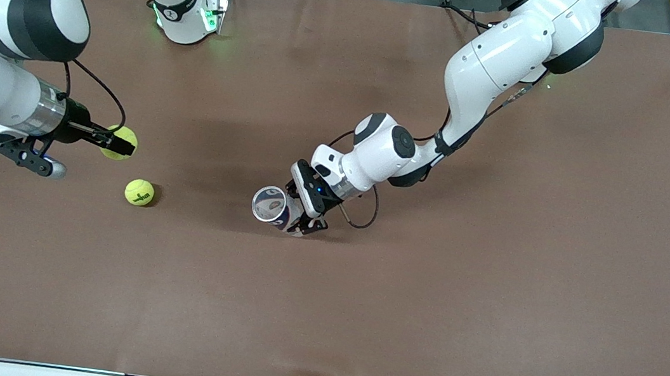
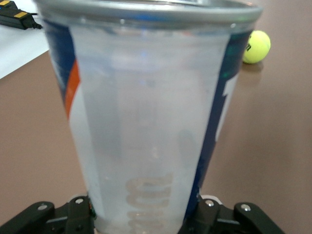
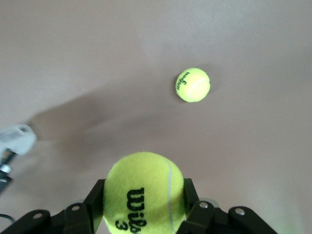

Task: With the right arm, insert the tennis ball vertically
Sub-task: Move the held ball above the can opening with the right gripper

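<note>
My right gripper is shut on a yellow tennis ball, held above the table at the right arm's end. In the right wrist view that ball sits between the two black fingers. A second tennis ball lies on the table a little nearer the front camera; the same ball shows as a tennis ball in the right wrist view. My left gripper is shut on a clear plastic tube can with a blue and orange label, near the table's middle, its open mouth tilted toward the front camera. The can fills the left wrist view.
The brown table stretches wide toward the left arm's end and toward the front camera. The right arm's base glows green at the top edge. A loose tennis ball shows beside the can in the left wrist view.
</note>
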`<action>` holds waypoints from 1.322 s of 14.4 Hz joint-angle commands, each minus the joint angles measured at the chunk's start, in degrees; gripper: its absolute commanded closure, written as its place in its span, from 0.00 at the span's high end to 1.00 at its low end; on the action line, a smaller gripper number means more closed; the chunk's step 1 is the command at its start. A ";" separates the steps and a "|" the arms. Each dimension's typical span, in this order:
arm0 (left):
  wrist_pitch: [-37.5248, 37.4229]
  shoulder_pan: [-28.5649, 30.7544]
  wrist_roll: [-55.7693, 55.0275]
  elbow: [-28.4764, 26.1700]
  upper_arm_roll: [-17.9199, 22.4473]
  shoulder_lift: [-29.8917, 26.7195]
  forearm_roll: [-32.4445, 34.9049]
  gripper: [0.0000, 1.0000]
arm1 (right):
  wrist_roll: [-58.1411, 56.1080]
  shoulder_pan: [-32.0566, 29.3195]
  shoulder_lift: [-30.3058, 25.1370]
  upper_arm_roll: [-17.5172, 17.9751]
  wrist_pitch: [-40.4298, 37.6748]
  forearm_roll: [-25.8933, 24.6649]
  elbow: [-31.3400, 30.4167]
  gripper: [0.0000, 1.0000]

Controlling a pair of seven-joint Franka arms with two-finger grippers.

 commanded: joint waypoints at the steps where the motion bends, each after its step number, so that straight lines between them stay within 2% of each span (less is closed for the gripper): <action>1: 4.89 -1.06 0.26 0.36 -0.32 2.00 -1.50 0.63 | 7.42 2.89 1.39 0.25 -1.09 0.33 4.25 0.00; 3: 11.04 -1.86 -0.17 0.27 -0.67 3.85 -1.50 0.63 | 13.30 5.79 3.58 0.25 -1.09 0.77 7.68 0.00; 6: 15.10 -3.17 -3.07 0.09 -0.85 3.94 -1.76 0.64 | 20.43 6.77 7.19 0.25 -1.09 8.40 11.99 0.00; 7: 16.59 -3.35 -3.95 0.09 -0.84 4.38 -1.76 0.64 | 22.19 7.47 8.59 0.25 -1.00 9.29 13.48 0.00; 12: 18.63 -3.35 -4.22 -0.08 -0.84 5.88 -1.76 0.64 | 31.60 12.65 16.77 0.16 -0.39 8.77 21.66 0.00; 19: 18.63 -3.35 -4.22 -0.08 -0.76 6.40 -1.67 0.64 | 39.60 18.01 21.43 -0.10 6.63 8.42 22.63 0.00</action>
